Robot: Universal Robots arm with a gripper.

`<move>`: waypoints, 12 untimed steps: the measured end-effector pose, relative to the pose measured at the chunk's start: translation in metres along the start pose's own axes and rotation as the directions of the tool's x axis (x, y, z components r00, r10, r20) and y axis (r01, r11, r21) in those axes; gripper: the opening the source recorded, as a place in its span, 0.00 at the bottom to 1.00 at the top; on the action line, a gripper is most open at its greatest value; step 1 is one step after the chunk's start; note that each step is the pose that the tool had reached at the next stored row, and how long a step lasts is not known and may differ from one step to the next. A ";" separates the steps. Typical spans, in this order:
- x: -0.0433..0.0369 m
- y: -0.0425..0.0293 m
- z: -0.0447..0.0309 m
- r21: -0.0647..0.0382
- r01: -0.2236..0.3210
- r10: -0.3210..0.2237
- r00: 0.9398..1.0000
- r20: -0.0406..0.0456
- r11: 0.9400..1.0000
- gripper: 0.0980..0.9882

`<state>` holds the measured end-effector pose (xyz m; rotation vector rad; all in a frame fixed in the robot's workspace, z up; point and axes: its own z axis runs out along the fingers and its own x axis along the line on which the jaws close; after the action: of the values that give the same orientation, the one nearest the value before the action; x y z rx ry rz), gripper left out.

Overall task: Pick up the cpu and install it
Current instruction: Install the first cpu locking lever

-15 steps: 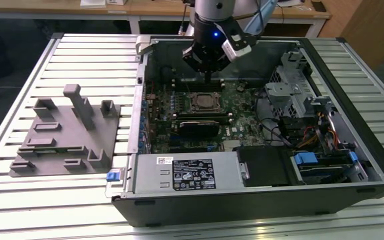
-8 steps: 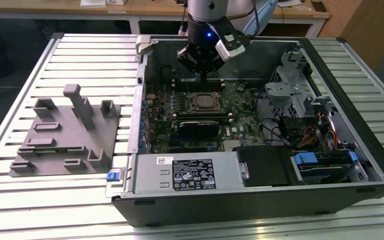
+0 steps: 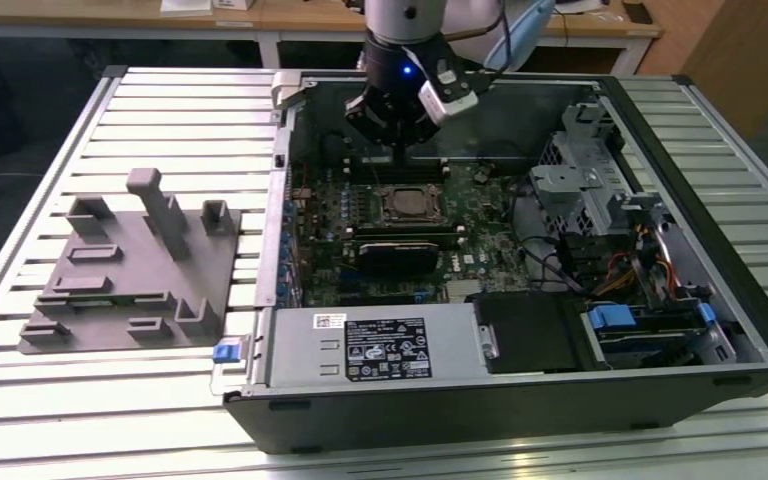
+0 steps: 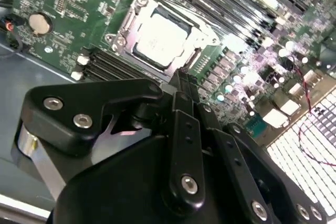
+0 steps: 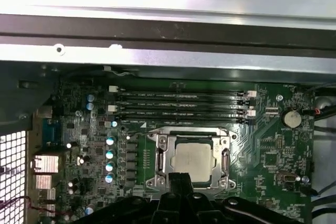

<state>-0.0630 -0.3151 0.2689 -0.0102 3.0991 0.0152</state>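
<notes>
The cpu [image 5: 192, 160], a flat square chip with a silver top, lies inside the metal-framed socket [image 5: 159, 157] on the green motherboard. It also shows in the second wrist view, cpu [image 4: 160, 39], and in the exterior view, cpu [image 3: 407, 203]. My gripper [image 3: 404, 152] hangs inside the open computer case, a little above and behind the socket. In both wrist views its black fingers [image 5: 180, 179] are pressed together with nothing between them. The gripper [image 4: 181, 78] points toward the socket's edge, apart from the chip.
Several memory slots [image 5: 178, 106] run beside the socket. A black block [image 3: 392, 256] sits below it in the exterior view. Drive cages and cables [image 3: 611, 230] crowd the case's right side. A grey fixture [image 3: 124, 265] stands on the slatted table to the left.
</notes>
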 end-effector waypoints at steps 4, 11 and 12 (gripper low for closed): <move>0.0176 0.0001 -0.0001 0.000 -0.001 0.001 1.000 0.000 1.000 0.01; 0.0334 0.0033 0.0006 0.000 -0.001 0.001 1.000 0.000 1.000 0.01; 0.0338 0.0049 0.0007 0.000 -0.002 0.002 1.000 0.000 1.000 0.01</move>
<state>-0.0968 -0.3104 0.2668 -0.0074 3.0988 0.0158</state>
